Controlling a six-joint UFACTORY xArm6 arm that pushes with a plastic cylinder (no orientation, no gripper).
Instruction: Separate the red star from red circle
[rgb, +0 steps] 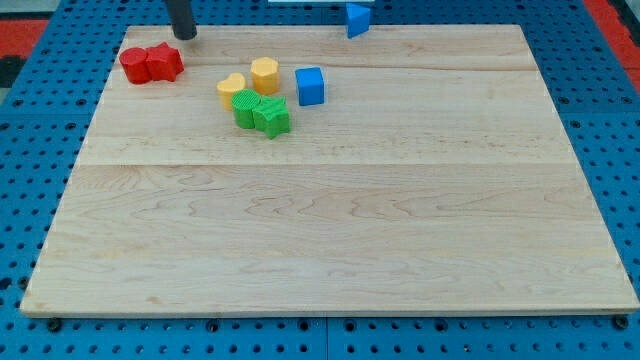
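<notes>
The red circle (134, 65) and the red star (165, 62) lie touching each other at the view's top left of the wooden board (330, 250), the circle on the left and the star on the right. My tip (185, 36) is down on the board just above and to the right of the red star, a small gap away from it.
A yellow heart (231, 88), a yellow hexagon-like block (265, 74), a blue cube (310, 86) and two green blocks (246, 107) (272, 116) cluster right of the red pair. A blue triangle (357, 19) sits at the top edge.
</notes>
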